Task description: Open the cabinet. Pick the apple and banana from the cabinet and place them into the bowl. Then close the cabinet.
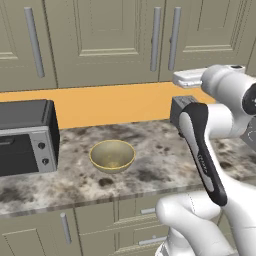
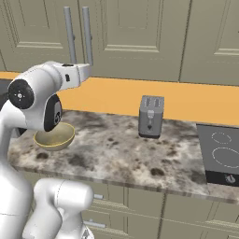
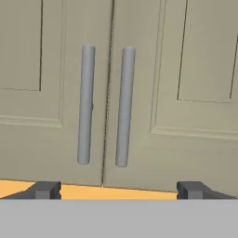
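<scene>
The cabinet (image 3: 56,93) fills the hand view with both olive-beige doors shut. Its two grey bar handles (image 3: 85,104) (image 3: 124,107) hang side by side at the middle seam, also seen in the left base view (image 1: 156,37). My gripper (image 3: 118,190) is open and empty, facing the handles from a short way off, level with the doors' lower edge. Its white hand (image 1: 187,77) (image 2: 77,74) hovers above the counter. The yellow-olive bowl (image 1: 112,155) (image 2: 54,136) stands empty on the marbled counter, below and left of the hand. The apple and banana are hidden behind the shut doors.
A black and silver toaster oven (image 1: 25,137) stands left of the bowl. A grey toaster (image 2: 151,116) sits further right on the counter (image 2: 121,154), with a dark cooktop (image 2: 221,151) beyond it. An orange backsplash (image 1: 110,102) runs under the wall cabinets.
</scene>
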Robot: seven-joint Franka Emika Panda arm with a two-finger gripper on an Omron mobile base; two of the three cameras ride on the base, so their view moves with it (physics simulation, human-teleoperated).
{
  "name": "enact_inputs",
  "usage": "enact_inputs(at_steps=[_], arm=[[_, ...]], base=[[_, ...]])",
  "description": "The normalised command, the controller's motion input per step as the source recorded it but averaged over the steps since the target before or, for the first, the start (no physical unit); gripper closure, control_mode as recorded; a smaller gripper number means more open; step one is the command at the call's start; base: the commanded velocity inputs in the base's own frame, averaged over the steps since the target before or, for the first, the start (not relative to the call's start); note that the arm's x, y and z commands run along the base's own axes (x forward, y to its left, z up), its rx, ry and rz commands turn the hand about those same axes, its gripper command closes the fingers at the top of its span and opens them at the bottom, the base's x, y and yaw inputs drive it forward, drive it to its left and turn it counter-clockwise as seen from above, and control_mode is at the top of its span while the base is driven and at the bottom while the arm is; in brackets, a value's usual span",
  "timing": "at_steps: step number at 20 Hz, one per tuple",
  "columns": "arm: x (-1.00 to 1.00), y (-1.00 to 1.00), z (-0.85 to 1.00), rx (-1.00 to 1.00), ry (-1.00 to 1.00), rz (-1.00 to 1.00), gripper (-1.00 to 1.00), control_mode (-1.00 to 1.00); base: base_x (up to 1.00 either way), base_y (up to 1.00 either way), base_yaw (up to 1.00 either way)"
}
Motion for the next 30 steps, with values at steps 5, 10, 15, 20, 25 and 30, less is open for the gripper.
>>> enact_inputs(at_steps=[5,10,15,20,25,30], arm=[[0.00,0.00,0.06,0.00,-0.07,0.00,-1.00,-1.00],[0.10,0.00,0.00,0.00,-0.02,0.00,-1.00,-1.00],[0.07,0.00,0.05,0.00,-0.06,0.00,-1.00,-1.00],[0.00,0.00,0.00,0.00,-0.10,0.00,-1.00,-1.00],[0.00,0.00,0.00,0.00,-0.01,0.00,-1.00,-1.00],[0.02,0.00,0.01,0.00,0.00,0.00,-1.00,-1.00]], base=[[0.00,0.00,0.00],[0.00,0.00,0.00],[0.00,0.00,0.00],[0.00,0.00,0.00],[0.00,0.00,0.00],[0.00,0.00,0.00]])
